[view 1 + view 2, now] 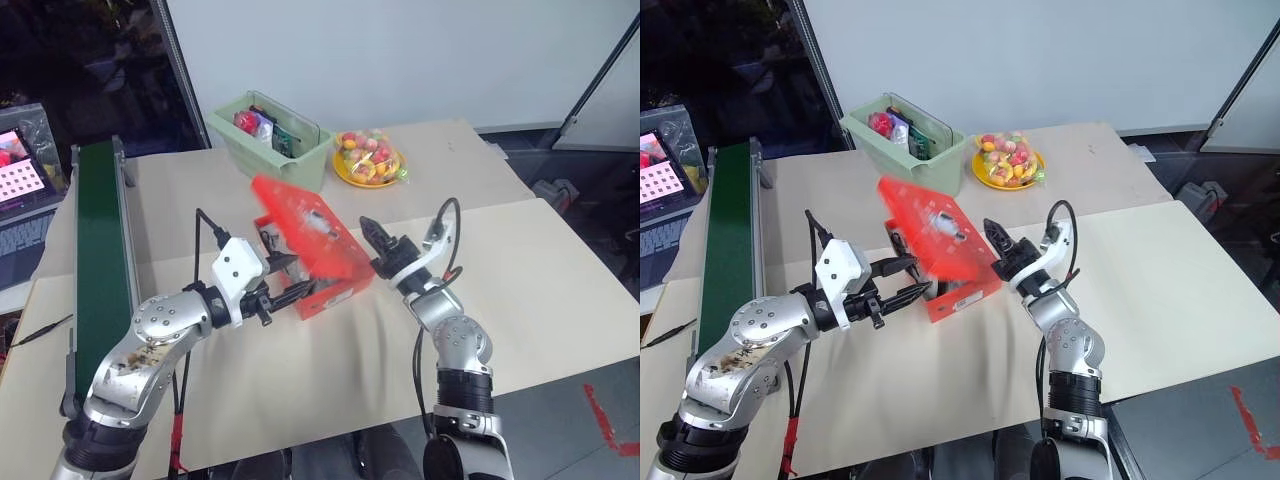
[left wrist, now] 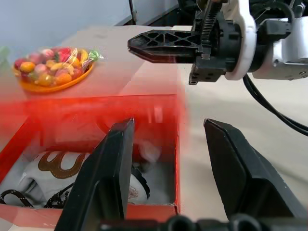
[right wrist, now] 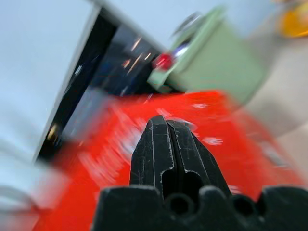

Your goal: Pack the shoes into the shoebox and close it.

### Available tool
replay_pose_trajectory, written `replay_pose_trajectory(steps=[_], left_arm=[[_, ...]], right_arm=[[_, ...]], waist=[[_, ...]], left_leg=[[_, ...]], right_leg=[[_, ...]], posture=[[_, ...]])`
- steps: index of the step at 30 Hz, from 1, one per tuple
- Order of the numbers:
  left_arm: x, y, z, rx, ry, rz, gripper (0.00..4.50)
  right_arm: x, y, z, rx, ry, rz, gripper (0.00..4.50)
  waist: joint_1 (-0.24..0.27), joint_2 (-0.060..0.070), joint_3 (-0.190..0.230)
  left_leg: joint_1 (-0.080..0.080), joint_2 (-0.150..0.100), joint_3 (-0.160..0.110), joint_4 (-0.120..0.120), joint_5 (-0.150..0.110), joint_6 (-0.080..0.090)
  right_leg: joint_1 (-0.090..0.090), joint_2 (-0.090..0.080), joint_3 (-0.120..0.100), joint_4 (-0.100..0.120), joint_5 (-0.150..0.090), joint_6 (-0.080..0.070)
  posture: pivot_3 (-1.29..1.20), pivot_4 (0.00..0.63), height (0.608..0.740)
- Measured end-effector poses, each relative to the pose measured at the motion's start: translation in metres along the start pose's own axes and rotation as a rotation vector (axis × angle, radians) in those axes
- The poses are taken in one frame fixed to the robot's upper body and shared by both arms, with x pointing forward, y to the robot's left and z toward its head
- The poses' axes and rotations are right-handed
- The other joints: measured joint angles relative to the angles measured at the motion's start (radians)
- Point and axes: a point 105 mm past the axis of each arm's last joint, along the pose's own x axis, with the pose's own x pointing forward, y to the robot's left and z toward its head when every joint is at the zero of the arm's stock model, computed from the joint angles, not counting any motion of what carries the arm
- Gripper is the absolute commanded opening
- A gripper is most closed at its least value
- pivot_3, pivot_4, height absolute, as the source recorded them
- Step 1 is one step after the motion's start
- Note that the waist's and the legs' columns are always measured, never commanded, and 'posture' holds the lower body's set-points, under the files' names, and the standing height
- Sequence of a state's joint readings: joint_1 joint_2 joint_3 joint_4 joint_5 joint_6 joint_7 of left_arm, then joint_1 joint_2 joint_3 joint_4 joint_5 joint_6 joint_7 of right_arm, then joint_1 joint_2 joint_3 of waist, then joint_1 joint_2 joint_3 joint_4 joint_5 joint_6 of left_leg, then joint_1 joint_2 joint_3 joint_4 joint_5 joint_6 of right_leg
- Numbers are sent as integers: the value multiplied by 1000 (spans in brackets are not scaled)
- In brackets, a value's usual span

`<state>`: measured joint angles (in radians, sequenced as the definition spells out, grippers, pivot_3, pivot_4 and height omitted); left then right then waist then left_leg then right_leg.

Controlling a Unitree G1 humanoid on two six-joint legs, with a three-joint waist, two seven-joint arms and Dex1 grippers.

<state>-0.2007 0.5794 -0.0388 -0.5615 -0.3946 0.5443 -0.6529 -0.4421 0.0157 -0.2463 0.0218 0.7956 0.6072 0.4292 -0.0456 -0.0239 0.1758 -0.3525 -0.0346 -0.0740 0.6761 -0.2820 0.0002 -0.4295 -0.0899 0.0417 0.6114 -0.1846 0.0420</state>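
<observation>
Shoes lie packed in the shoebox, beside the half-open, empty fingers of the left gripper. Right gripper, fingers pressed together and empty, sits beside the half-lowered lid; closing remains.

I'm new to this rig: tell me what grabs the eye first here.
The red-orange shoebox mid-table, its lid tilted half-shut over a cream shoe inside. The shut right gripper sits at the lid's edge, and the open left gripper waits at the box's near side.
</observation>
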Motion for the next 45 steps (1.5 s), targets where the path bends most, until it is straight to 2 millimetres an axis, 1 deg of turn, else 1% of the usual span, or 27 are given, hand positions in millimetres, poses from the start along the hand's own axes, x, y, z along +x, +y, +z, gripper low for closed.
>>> replay_pose_trajectory(steps=[4,9,13,16,18,20,22,25,29,33,36,37,39,40,41,42,45], left_arm=[[-4,3,5,14,-8,23,2445],[-10,4,3,9,14,45,2445],[-27,10,-3,0,57,86,2445],[-28,10,-3,-3,55,85,2445],[-28,9,-2,-1,54,86,2445],[-28,10,-3,-1,54,90,2445],[-28,10,-3,-3,55,97,2445],[-27,9,-3,-7,52,99,2445],[-25,6,-3,-13,50,96,2445],[-24,6,-4,-19,47,101,2445],[-23,8,-4,-34,33,126,2445],[-22,11,-4,-59,22,156,2445],[-24,31,-11,-134,-10,295,2445],[-28,45,-16,-172,-17,391,2445],[-31,53,-20,-185,-12,444,2445],[-37,65,-24,-200,-9,529,2445],[-46,82,-28,-231,-21,664,2445]], right_arm=[[-2,-2,-1,-51,48,-1,23],[-6,-11,-2,-129,113,-33,23],[-3,-10,-33,-257,297,-42,23],[4,-2,-54,-321,392,-15,23],[12,7,-66,-408,457,12,23],[19,12,-72,-490,494,22,23],[27,18,-83,-635,564,48,23],[33,20,-90,-770,610,68,23],[36,19,-93,-836,632,72,23],[35,18,-90,-844,635,72,23],[32,14,-84,-823,626,48,23],[30,15,-81,-792,615,44,23],[23,12,-71,-681,574,15,23],[19,12,-61,-617,532,3,23],[18,14,-54,-588,505,2,23],[17,20,-37,-545,448,4,23],[12,33,-1,-465,316,15,23]], waist=[[0,0,0],[-3,0,0],[-8,0,0],[-5,0,0],[-2,0,0],[0,0,0],[-1,0,0],[-3,0,0],[-1,-1,-1],[0,-1,-1],[5,-1,-1],[7,-1,-1],[12,-1,-1],[13,-1,-1],[12,-2,-1],[11,-2,-1],[8,-2,-1]], left_leg=[[0,0,0,0,0,0],[0,0,1,0,0,0],[0,1,1,0,0,0],[-1,0,1,0,0,0],[-1,0,1,0,0,0],[-1,0,1,0,0,0],[-1,0,1,0,0,0],[-1,0,1,0,0,0],[0,0,0,0,0,0],[0,0,0,0,0,0],[0,0,-1,0,0,0],[0,0,-1,0,0,0],[-1,-1,-4,1,0,0],[-1,-1,-5,1,0,0],[-1,-1,-5,1,0,0],[-1,-1,-5,1,0,0],[-2,-1,-5,0,0,0]], right_leg=[[0,0,0,0,0,0],[0,0,0,0,0,0],[-1,1,0,1,0,0],[-1,0,0,0,0,0],[-1,0,0,0,0,0],[-2,0,0,0,0,0],[-2,0,0,0,0,0],[-2,0,0,1,0,0],[-1,0,0,0,0,-1],[-1,0,0,0,0,-1],[-1,-1,0,0,0,0],[0,-1,0,0,0,0],[0,-1,-1,-1,1,0],[-1,-1,-1,0,1,0],[-1,-1,-1,0,1,0],[-1,-1,-1,-1,1,0],[-2,-1,-1,0,1,0]], posture=[[0,150,740],[0,150,740],[0,150,740],[0,150,740],[0,150,740],[0,150,740],[0,150,740],[0,150,740],[0,150,740],[0,150,740],[0,150,740],[0,150,740],[0,150,740],[0,150,740],[0,150,740],[0,150,740],[0,150,740]])
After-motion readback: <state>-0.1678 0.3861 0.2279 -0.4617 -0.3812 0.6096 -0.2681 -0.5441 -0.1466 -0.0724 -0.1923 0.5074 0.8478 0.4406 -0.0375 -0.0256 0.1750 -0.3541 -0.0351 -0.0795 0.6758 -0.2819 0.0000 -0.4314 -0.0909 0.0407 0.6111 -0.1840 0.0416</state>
